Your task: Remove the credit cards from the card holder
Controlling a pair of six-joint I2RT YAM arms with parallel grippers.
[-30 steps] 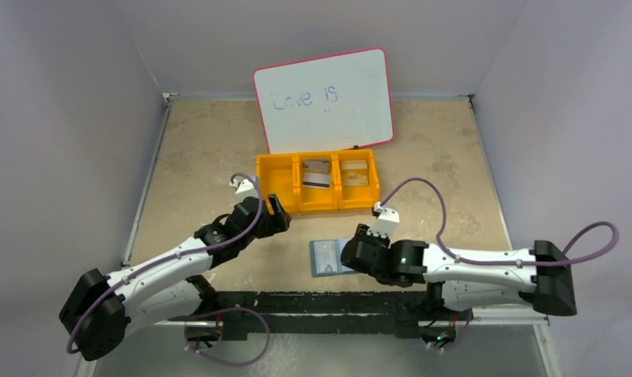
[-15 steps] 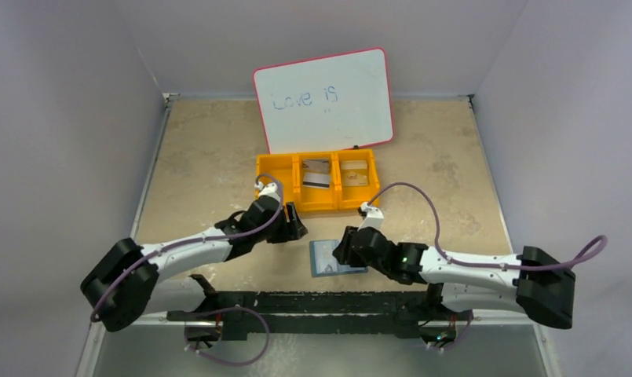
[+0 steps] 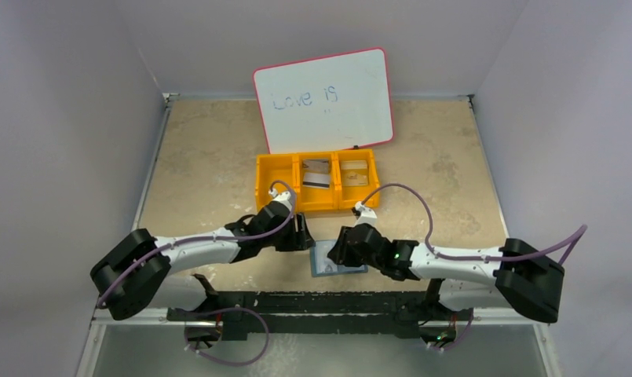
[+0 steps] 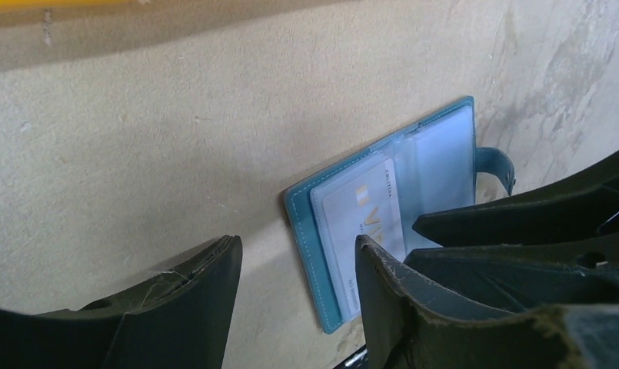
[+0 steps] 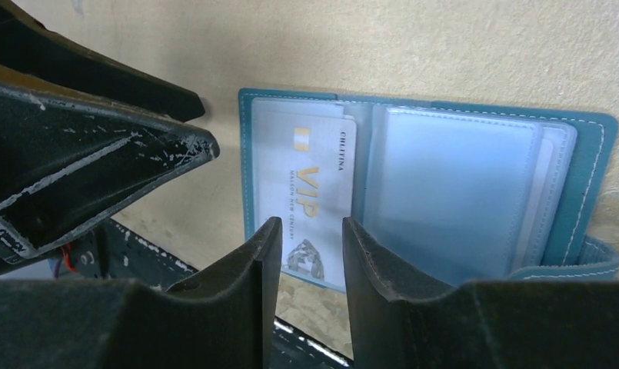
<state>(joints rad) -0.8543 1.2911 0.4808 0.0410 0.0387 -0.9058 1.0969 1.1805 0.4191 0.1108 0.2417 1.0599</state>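
Card holder (image 5: 590,154) lies open, flat on the table between both arms. VIP credit card (image 5: 310,192) sits in one pocket, long axis pointing at right gripper (image 5: 310,224), which is nearest: jaws narrowly parted, empty. Left gripper (image 4: 297,244) gapes wider, empty, beside the holder's edge.

A beige, mottled worktop (image 3: 202,149) sits in a plain booth, closed in by a pale grey back wall (image 3: 312,31), left wall (image 3: 53,141) and right wall (image 3: 571,118). A metal strip (image 3: 146,192) edges its left side and a black frame (image 3: 312,302) its near edge. The light is soft and even.
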